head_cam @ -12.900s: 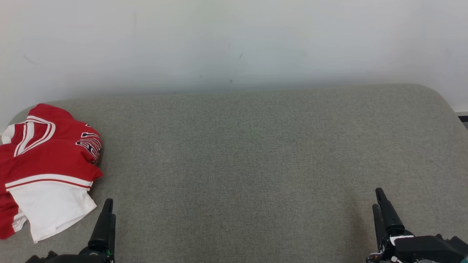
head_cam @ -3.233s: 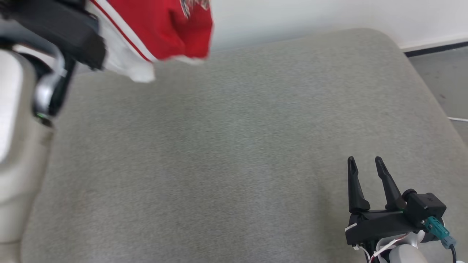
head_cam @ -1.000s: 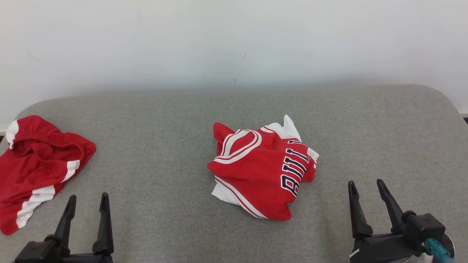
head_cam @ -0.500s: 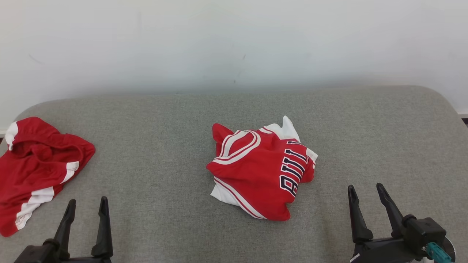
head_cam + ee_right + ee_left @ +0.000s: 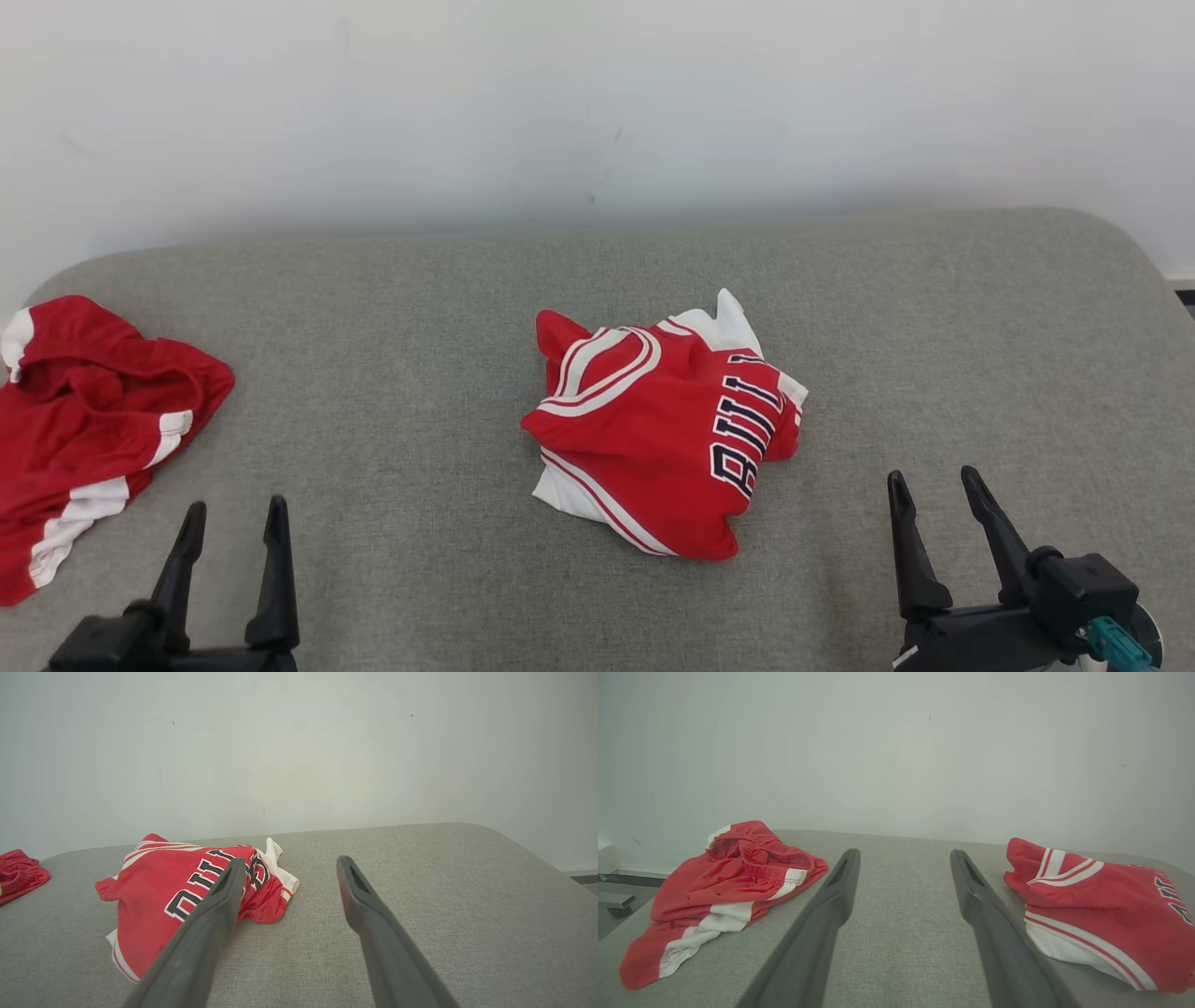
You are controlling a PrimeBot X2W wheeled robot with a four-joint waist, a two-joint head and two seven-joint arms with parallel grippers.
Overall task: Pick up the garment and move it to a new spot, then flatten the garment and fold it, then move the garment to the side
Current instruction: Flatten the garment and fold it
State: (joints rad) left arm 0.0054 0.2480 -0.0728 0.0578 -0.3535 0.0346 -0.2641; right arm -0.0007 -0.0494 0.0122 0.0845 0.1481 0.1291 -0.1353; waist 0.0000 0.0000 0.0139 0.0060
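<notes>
A crumpled red jersey (image 5: 665,429) with white trim and dark lettering lies bunched in the middle of the grey padded surface (image 5: 420,308). The left wrist view has the jersey (image 5: 1101,910) at the right, and the right wrist view has the jersey (image 5: 187,896) at the left, partly behind a finger. My left gripper (image 5: 236,515) stands open at the lower left, well away from it. At the lower right my right gripper (image 5: 934,483) is open too, with nothing between its fingers.
Red shorts (image 5: 84,420) with white stripes lie crumpled at the surface's left edge, and the shorts (image 5: 728,886) sit left of my fingers in the left wrist view. A white wall (image 5: 597,103) rises right behind the surface. The floor (image 5: 1184,297) peeks past the far right corner.
The jersey hung from my raised left gripper 3.2 s ago; now it lies let go at the centre. Over the last second the left gripper has crept slightly forward; the garments lie still.
</notes>
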